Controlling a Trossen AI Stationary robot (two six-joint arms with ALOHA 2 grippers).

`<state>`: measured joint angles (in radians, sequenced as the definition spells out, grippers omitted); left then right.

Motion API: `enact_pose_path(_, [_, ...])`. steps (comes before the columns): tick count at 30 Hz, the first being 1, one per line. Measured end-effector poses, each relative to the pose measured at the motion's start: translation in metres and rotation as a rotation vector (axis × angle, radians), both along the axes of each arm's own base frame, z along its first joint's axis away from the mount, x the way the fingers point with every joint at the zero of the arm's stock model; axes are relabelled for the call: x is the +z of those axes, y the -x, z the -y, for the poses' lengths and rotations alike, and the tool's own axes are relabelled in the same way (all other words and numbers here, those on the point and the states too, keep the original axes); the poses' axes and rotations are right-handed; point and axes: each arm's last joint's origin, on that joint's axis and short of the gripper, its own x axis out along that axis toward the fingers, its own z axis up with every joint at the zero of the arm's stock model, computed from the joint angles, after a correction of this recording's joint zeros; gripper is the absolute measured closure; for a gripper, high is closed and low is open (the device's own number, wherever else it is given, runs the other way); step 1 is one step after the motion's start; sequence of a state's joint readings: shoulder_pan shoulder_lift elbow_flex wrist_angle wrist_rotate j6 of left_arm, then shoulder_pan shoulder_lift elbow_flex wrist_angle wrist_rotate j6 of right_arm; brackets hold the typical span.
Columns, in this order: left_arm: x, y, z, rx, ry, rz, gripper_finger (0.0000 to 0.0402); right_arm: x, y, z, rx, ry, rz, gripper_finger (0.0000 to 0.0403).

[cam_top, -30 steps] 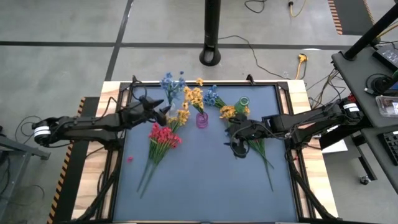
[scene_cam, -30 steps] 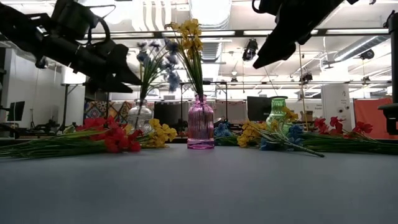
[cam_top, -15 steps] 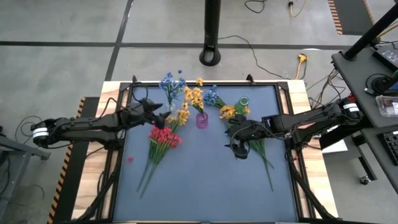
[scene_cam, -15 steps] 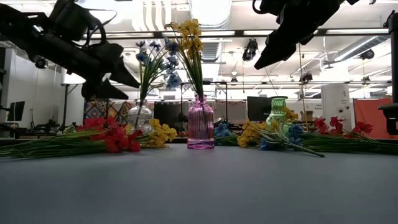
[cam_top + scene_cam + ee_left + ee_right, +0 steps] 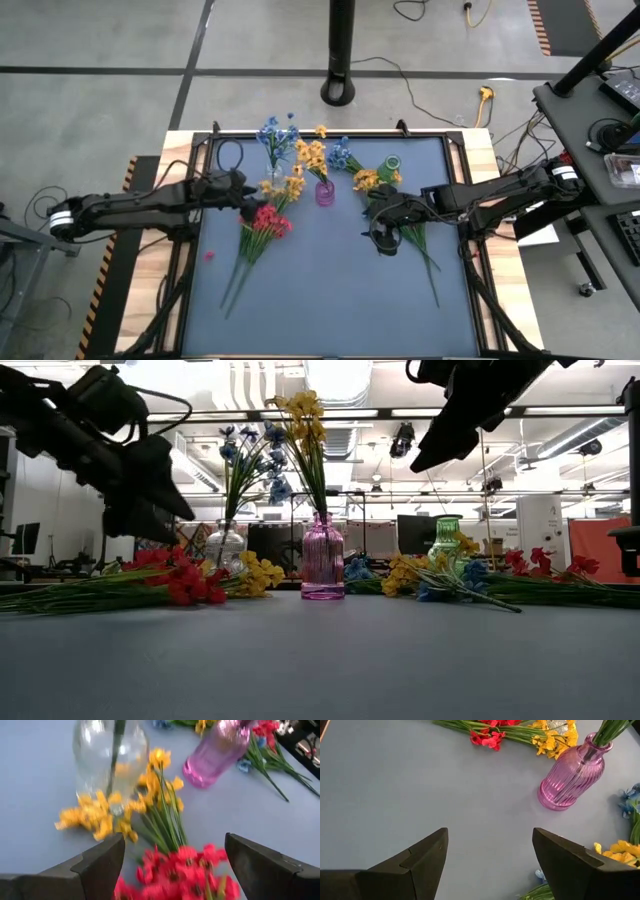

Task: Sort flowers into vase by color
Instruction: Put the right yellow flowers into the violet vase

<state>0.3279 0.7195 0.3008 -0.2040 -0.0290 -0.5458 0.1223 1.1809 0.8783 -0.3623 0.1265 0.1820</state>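
High view: I see my left gripper (image 5: 247, 195), spread wide, above the red flowers (image 5: 264, 220); right gripper (image 5: 381, 232), also wide, mid-table.

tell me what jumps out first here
The pink vase mid-table holding yellow flowers, beside a clear vase of blue flowers. Red flowers lie loose on the mat under the open left gripper. The right gripper hangs open by the green vase.
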Motion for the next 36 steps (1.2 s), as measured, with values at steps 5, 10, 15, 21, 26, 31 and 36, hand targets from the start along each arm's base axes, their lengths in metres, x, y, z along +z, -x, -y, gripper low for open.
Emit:
enact_pose_path(5, [0.006,0.009,0.005,-0.014,0.128,-0.047,0.0077,-0.005,0.005,0.000,-0.065,-0.065,-0.065,0.0120])
enact_pose_path(10, [0.031,0.018,0.010,0.015,0.215,-0.168,0.0077,-0.016,0.019,0.002,-0.197,-0.147,-0.240,0.0129])
enact_pose_path(15, [0.056,0.020,0.013,0.008,0.207,-0.180,0.0077,-0.024,0.034,0.004,-0.355,-0.209,-0.402,0.0138])
enact_pose_path(21, [0.066,0.014,0.019,-0.030,0.143,-0.114,0.0077,-0.027,0.042,0.007,-0.447,-0.215,-0.483,0.0149])
enact_pose_path(26, [0.057,0.000,0.031,-0.086,0.122,0.015,0.0077,-0.028,0.040,0.009,-0.469,-0.197,-0.468,0.0154])
enact_pose_path(31, [0.039,-0.006,0.042,-0.086,0.109,0.033,0.0077,-0.040,0.038,0.013,-0.492,-0.188,-0.521,0.0152])
enact_pose_path(36, [0.033,-0.008,0.046,-0.042,0.072,0.010,0.0077,-0.052,0.031,0.011,-0.496,-0.189,-0.564,0.0147])
